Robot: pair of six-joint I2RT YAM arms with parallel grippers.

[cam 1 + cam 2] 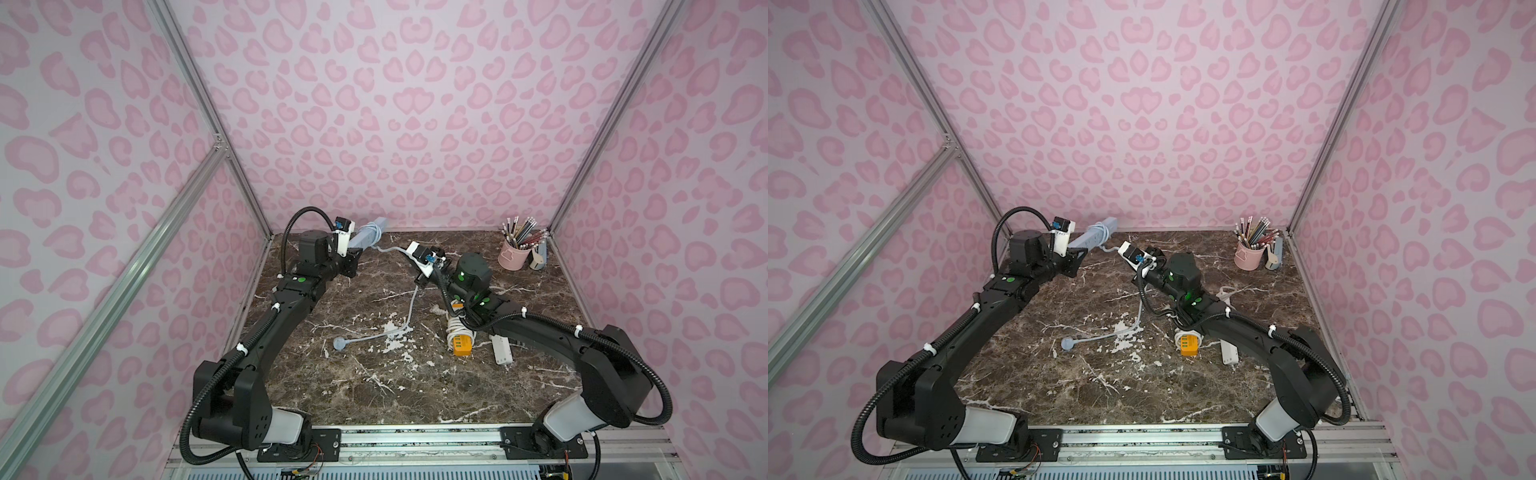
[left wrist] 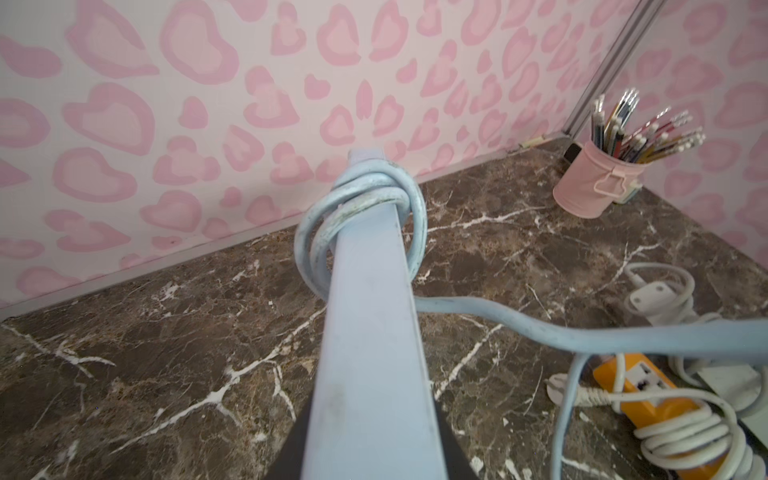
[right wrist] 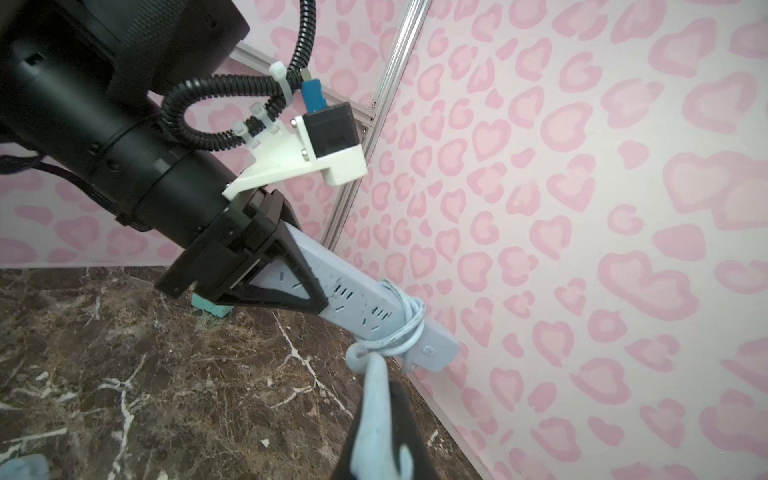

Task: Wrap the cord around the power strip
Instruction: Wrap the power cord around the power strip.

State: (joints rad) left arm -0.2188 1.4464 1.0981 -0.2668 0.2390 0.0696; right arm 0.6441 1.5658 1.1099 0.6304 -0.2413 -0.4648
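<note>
Top views both show my two arms rising from the near rail and reaching away across the table [image 1: 374,395]. My right arm [image 1: 540,328] leans inward, low over the marble, its wrist aimed at the far left corner. Beneath its forearm lie an orange strip [image 1: 462,347] wound in white cord and a white strip [image 1: 501,350]. Near the table's middle rests the plug [image 1: 340,343]. The cord [image 1: 409,311] climbs from it to my right gripper [image 3: 380,436], whose jaws are pinched tight on it, as the right wrist view shows. From there the cord runs a short way to the power strip [image 1: 370,232] and loops a few times around its far end. My left arm [image 1: 270,328] stretches along the left wall toward the far left corner, wrist turned rightward. My left gripper [image 3: 320,303] is clamped across the power strip's near half, holding it off the table, tilted up toward the far wall. A pink cup [image 1: 512,255] of pencils stands in the far right corner.
</note>
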